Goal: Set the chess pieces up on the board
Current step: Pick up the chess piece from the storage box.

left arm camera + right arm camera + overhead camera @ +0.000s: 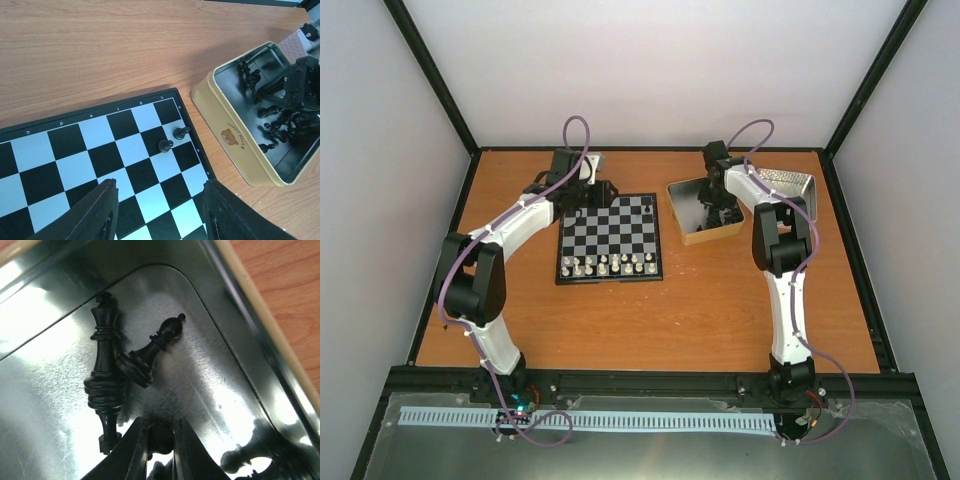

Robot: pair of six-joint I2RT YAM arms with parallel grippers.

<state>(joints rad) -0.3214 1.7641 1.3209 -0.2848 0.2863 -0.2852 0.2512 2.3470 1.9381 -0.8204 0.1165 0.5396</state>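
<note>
The board lies mid-table, and its far right corner shows in the left wrist view. Two black chess pieces stand on that corner's squares. My left gripper hovers open above the board just short of them, with nothing between its fingers; from above it sits at the board's far edge. My right gripper reaches into the yellow tin. In the right wrist view it is shut on a small black piece. A tall black piece and a bishop-like one lie beside it.
White pieces fill the board's near rows. The tin holds several more black pieces lying loose, and its wall runs close on the right of my right fingers. A silvery lid tray lies to the right of the tin.
</note>
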